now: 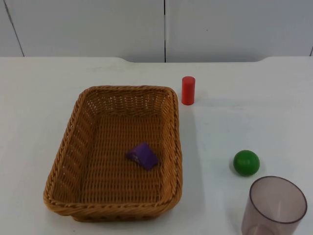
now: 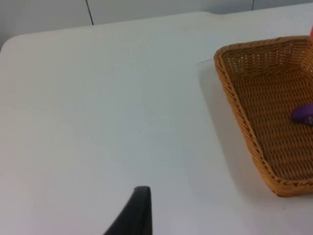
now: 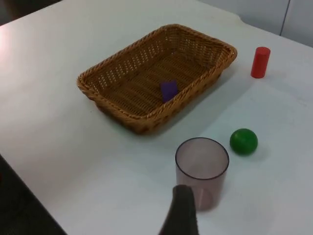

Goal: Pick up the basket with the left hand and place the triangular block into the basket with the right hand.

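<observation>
On the white table (image 1: 254, 98) in the top view: wicker basket (image 1: 68, 161) left of centre, flat on the surface, open room to its left and beyond its far rim. Purple triangular block (image 1: 142, 155) inside, on the basket floor, toward the right wall. Red cylinder (image 1: 188, 90) upright just off the far right corner; green ball (image 1: 246, 162) and translucent cup (image 1: 276, 208) close together, near right.

Left wrist view: basket (image 2: 234, 93), block (image 2: 304, 113), broad bare table (image 2: 107, 107). Left gripper: finger state cannot be told.

Right wrist view: cup (image 3: 202, 169) nearest, ball (image 3: 243, 141), cylinder (image 3: 260, 62), basket (image 3: 105, 88) holding block (image 3: 168, 90). Right gripper: finger state cannot be told.
</observation>
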### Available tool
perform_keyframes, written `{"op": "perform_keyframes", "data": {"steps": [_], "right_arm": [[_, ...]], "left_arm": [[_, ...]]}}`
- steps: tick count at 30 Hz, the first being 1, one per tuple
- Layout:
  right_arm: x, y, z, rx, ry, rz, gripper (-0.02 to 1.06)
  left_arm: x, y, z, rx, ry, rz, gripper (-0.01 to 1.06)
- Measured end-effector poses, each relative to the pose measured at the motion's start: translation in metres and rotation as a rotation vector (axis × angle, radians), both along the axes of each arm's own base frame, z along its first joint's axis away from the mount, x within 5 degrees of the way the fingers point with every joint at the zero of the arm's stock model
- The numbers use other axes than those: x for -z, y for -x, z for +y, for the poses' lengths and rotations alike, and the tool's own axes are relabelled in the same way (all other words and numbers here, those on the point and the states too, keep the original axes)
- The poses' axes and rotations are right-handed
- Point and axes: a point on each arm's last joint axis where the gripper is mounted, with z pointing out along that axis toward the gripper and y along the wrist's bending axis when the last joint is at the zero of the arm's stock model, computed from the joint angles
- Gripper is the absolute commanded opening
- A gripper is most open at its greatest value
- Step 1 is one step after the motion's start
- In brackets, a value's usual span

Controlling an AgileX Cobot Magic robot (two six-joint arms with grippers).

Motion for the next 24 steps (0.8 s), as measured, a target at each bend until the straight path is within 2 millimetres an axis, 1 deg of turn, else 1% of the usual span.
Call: {"op": "perform_keyframes", "data": {"steps": [5,19,21,22,23,24], "right_arm": [[0.0060,-0.0006,0.0005,0.000,0.021,0.033,0.64],[0.0071,-0.0029,-0.0023,0.035,0.041,0.027,0.65],[0.0071,-0.0029,-0.0023,0.035,0.041,0.027,0.70],[0.0071,-0.0029,-0.0023,0.035,0.041,0.027,0.75],[0.0071,-0.0029,-0.0023,0.035,0.041,0.027,0.84],[0.0071,-0.0029,-0.0023,0.035,0.041,0.027,0.84]], "left_arm": [[0.0000,0.0000,0.0000,-0.015,0.027,0.003,1.05],[0.0001,0.0001,-0.0003,-0.018,0.041,0.006,1.05],[0.0001,0.0001,-0.0003,-0.019,0.040,0.006,1.05],[0.0001,0.0001,-0.0003,-0.019,0.040,0.006,1.05],[0.0001,0.0001,-0.0003,-0.019,0.040,0.006,1.05],[0.0001,0.0001,-0.0003,-0.019,0.040,0.006,1.05]]}}
